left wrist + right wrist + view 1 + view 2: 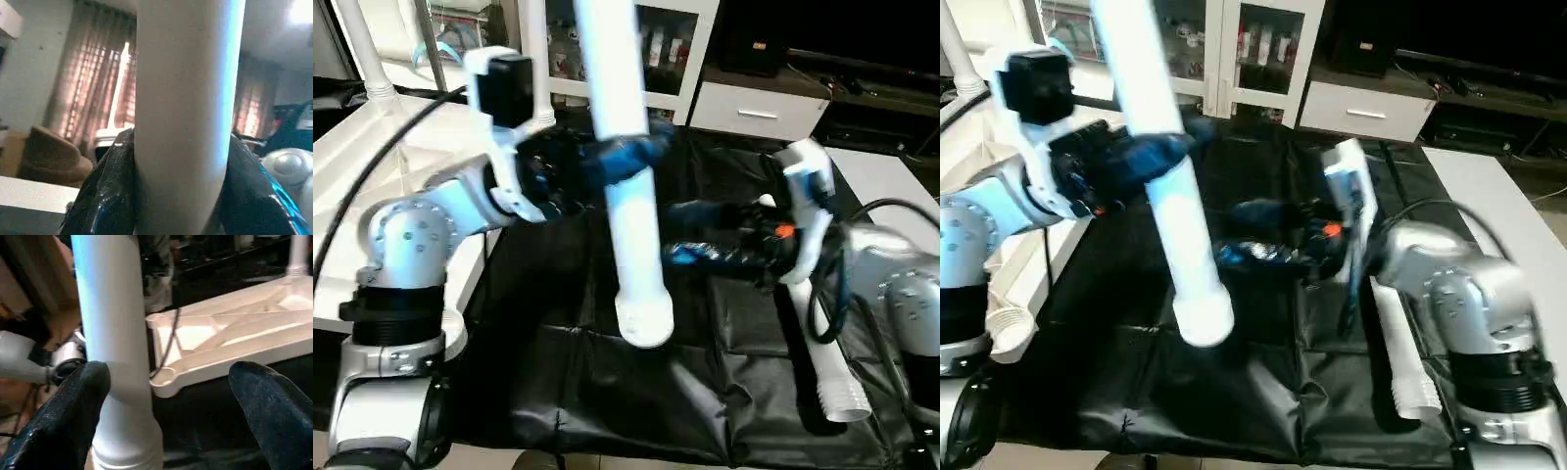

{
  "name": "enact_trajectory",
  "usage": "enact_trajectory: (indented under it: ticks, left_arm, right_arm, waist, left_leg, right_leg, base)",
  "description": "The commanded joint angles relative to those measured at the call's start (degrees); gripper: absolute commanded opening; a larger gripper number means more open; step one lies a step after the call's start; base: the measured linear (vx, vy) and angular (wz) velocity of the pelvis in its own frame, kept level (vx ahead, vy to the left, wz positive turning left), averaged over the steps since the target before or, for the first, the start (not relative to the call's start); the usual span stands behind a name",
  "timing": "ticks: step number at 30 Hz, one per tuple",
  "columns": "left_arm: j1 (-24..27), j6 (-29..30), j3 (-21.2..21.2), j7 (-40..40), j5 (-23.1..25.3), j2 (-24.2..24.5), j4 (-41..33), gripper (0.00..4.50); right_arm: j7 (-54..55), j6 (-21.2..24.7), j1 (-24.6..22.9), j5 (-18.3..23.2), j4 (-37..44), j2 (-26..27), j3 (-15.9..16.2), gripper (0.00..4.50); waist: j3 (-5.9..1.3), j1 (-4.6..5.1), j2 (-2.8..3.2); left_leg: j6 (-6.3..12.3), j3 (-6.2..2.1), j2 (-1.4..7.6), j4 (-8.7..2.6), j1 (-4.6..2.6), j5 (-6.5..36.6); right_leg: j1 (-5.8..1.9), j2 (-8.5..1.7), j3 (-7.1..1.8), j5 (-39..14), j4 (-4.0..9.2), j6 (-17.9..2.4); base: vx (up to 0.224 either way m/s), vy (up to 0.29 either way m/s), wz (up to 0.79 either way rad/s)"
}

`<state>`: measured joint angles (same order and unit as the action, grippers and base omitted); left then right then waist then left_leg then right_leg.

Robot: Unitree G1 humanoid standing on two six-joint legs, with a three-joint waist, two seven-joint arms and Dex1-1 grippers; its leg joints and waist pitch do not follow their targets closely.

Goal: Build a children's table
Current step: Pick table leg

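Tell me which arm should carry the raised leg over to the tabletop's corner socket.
Left. The left gripper is clamped on the upright leg, and the tabletop lies on that same side. The right gripper has its jaws spread wide, with the leg near one of them but not clamped.

left pincer [607, 162] clamped, right pincer [690, 235] spread

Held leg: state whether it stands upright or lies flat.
Roughly upright, slightly tilted: the leg hangs in the left gripper, its end above the black cloth.
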<state>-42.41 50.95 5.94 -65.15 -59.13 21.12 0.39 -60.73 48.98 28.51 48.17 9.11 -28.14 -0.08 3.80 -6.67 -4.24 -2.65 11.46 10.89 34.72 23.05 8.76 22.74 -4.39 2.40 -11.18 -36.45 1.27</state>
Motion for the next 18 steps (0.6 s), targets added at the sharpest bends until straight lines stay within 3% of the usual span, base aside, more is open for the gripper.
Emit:
enact_trajectory:
  ticks: [1,9,18]
  left_arm:
    - [-1.56,0.28,-2.18,-1.41,0.14,-0.17,0.01,1.83]
    - [-2.28,0.25,-3.24,-2.71,0.78,-0.98,0.40,1.83]
    - [-2.63,-0.70,-3.63,-3.13,1.21,-1.64,1.24,1.83]
  right_arm:
    - [-2.04,1.53,0.95,2.52,2.30,-0.26,0.48,4.26]
    - [-5.50,-0.44,1.20,-1.58,2.44,-0.75,6.84,4.26]
    - [-8.01,-0.03,2.23,-1.34,1.57,-0.46,9.39,3.43]
  waist:
    - [-4.01,-0.21,1.14]
    - [-4.03,-0.25,1.27]
    - [-4.07,-0.25,1.12]
  left_leg:
    - [-6.27,-1.55,2.36,-4.82,-2.57,19.30]
    - [-6.57,-1.54,2.41,-4.80,-2.47,18.66]
    - [-6.21,-1.56,2.42,-4.77,-2.46,18.68]
  right_leg:
    - [-1.39,-3.73,-2.03,-16.65,4.84,-10.22]
    - [-1.41,-3.79,-2.04,-16.08,4.73,-10.14]
    - [-1.48,-3.74,-2.06,-15.89,4.70,-10.21]
  base:
    - [0.000,0.000,0.00]
    - [0.000,0.000,0.00]
    - [0.000,0.000,0.00]
